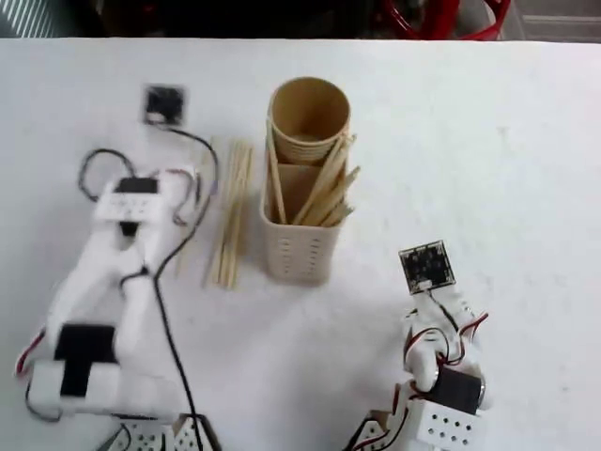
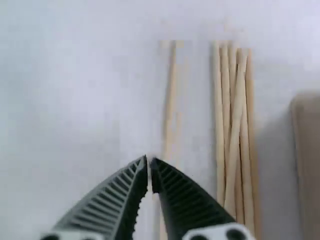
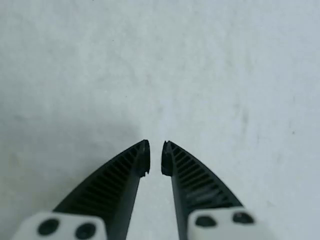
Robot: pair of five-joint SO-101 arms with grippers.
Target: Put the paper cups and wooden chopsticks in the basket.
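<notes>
Left end effector (image 2: pixel 148 165) pinched closed; right end effector (image 3: pixel 155 157) slightly parted.

Paper cups (image 1: pixel 309 117), some chopsticks (image 1: pixel 324 188) in basket (image 1: pixel 300 249); loose chopsticks (image 1: pixel 230 216) left (on table (image 1: pixel 488 141))

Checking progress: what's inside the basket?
Stacked cups fill the basket's far compartment; chopsticks lean in the near one. Its walls hide their lower ends.

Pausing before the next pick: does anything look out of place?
Yes. A bundle of chopsticks lies loose on the table beside the basket, one stray stick apart from it. The basket's chopsticks lean out askew.
</notes>
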